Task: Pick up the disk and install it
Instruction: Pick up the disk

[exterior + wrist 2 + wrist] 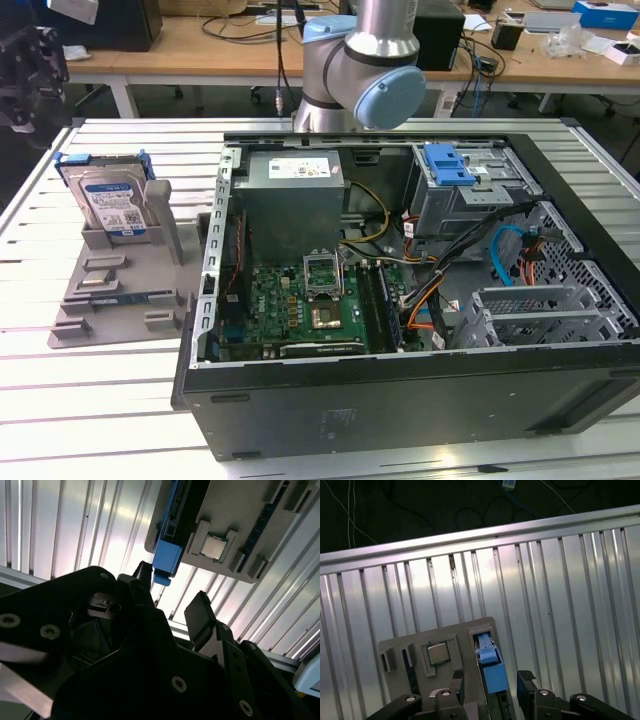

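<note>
Universal Robots arm: a silver link and a blue-capped joint appear at the top middle of the exterior view. The black gripper hangs high at the exterior view's left. In both wrist views the gripper faces downward, its two black fingers spread apart with nothing clamped between them.

Free rm above disk (holder post adj.)

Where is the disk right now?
The disk stands upright in the grey holder on the exterior view's left, beside the open computer case. The tool hovers open above it.
</note>
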Robot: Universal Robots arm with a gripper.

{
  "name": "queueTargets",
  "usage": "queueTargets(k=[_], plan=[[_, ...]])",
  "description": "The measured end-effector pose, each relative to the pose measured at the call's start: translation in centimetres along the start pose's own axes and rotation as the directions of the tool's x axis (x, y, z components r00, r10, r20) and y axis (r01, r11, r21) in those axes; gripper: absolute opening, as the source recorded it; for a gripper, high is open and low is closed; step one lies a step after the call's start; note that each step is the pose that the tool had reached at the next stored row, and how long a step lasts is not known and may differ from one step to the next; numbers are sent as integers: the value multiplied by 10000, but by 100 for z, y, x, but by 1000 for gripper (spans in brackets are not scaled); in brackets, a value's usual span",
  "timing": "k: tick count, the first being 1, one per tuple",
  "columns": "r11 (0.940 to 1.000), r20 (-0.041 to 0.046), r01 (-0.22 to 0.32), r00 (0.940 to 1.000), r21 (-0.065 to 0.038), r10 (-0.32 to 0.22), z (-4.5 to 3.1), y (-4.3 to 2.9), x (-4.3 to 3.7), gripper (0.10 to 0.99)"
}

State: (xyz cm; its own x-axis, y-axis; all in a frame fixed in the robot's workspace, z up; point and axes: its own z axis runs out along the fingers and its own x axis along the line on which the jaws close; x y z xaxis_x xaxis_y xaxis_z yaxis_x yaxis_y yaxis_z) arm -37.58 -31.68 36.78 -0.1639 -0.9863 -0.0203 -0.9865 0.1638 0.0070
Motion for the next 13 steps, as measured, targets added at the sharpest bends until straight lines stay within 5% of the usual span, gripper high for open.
queueTargets(k=[13], plan=[[9978,-149,662,9977,6,-662,241,-106,-61,541]])
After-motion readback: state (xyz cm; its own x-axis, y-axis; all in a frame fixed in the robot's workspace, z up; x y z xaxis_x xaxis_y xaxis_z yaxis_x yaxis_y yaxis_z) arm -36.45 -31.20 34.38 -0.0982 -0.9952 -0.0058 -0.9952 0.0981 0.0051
